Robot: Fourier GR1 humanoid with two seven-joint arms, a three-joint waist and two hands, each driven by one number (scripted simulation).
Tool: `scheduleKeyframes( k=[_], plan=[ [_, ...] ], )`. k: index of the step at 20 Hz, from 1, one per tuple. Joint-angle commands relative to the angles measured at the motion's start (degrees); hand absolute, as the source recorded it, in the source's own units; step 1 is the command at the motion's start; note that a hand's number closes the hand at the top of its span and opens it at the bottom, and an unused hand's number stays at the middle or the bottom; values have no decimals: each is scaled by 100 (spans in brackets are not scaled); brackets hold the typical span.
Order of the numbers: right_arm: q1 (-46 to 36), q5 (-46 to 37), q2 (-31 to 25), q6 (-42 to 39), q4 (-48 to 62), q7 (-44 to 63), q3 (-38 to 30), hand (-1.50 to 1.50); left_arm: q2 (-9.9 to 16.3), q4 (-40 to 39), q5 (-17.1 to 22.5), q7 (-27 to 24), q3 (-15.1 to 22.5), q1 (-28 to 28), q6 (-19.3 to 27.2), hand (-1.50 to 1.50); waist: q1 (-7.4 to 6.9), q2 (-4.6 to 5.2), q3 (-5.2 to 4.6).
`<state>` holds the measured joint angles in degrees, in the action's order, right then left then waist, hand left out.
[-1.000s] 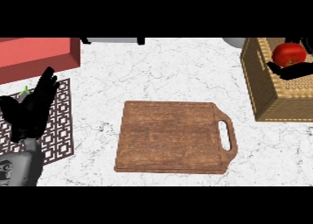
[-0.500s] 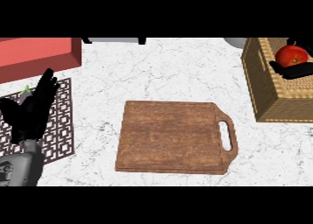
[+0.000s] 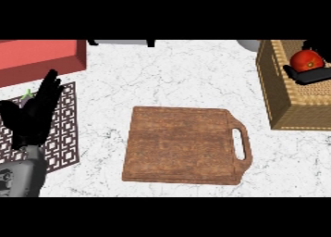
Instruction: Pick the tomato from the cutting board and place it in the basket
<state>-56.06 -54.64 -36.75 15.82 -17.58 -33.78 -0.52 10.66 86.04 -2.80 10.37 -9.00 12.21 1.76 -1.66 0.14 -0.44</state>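
Head view: the round red tomato (image 3: 305, 59) is held above the woven wicker basket (image 3: 277, 97) at the worktop's right edge, near its far corner. The black right hand (image 3: 311, 73) is over the basket with its fingers curled under and around the tomato. A brown wooden cutting board (image 3: 182, 144) with a handle slot lies bare at mid-worktop. By the left edge, the black left hand (image 3: 33, 113) rests open, fingers straight and upward, over a patterned lattice mat (image 3: 62, 139).
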Motion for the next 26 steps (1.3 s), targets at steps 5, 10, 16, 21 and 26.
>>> scheduleKeyframes(
  k=[5,10,16,21,26],
  plan=[
    [129,-188,24,444,406,-165,-43,150,-42,322,-143,267,106,-49,136,0,4,31,52],
    [-184,-477,137,421,795,133,99,150,-118,5,-31,-13,126,104,6,0,-96,88,55],
    [-273,-495,73,31,926,56,73,150,-232,-81,-145,-355,206,-209,56,0,-57,70,52],
    [-104,-462,127,16,1135,84,-9,150,-174,-72,-221,-53,205,130,153,0,-89,99,60],
    [-168,-826,215,-130,1271,842,286,150,-111,-184,-162,99,90,369,178,0,-79,96,56]
  ],
)
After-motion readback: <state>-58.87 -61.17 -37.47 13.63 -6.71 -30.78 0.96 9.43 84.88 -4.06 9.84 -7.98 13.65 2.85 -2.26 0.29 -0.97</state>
